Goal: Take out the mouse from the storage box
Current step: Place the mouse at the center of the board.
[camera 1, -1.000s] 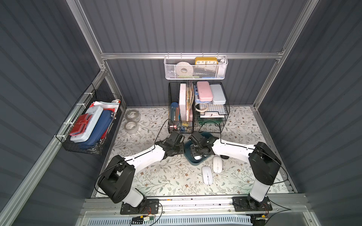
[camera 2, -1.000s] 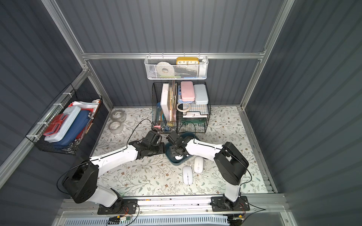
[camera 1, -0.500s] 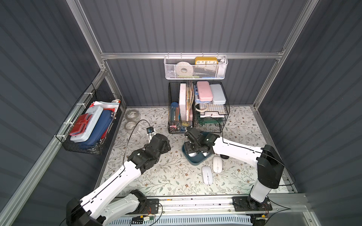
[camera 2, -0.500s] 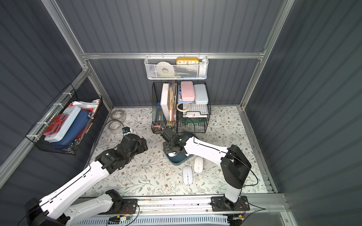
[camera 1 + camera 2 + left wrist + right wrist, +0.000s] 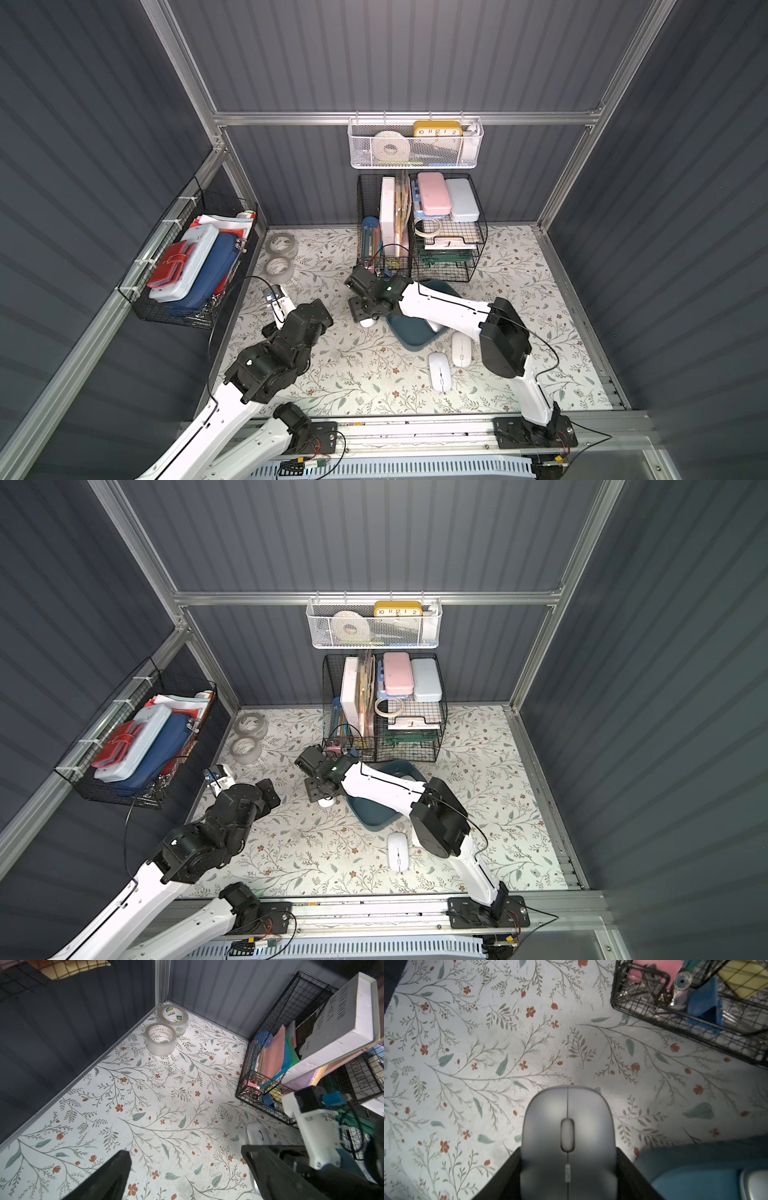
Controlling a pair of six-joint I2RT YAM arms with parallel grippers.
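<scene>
In both top views the mouse (image 5: 367,322) pokes out beneath the right jaws, which are clamped on its sides. It is just outside the storage box (image 5: 411,338), on the side facing the bench's (image 5: 357,374) left edge, near mid-bench. The right forearm lies across the box, so pulling back carelessly could drag or tip the tub. Other white mice (image 5: 439,371) lie toward the front edge. The left jaws stand wide apart and empty, well off toward the left edge.

In the left wrist view the mouse (image 5: 257,1133) sits low, close in front of the wire organiser (image 5: 268,1093). A forward swing could knock it into the mesh.

In the right wrist view the mouse (image 5: 568,1136) is centred between the black fingers (image 5: 502,1176), held by its rear half with the nose sticking out. It hangs clear of the bench. Letting go could let the smooth shell drop and skid, perhaps back against the box wall (image 5: 695,1167) just beside it.
</scene>
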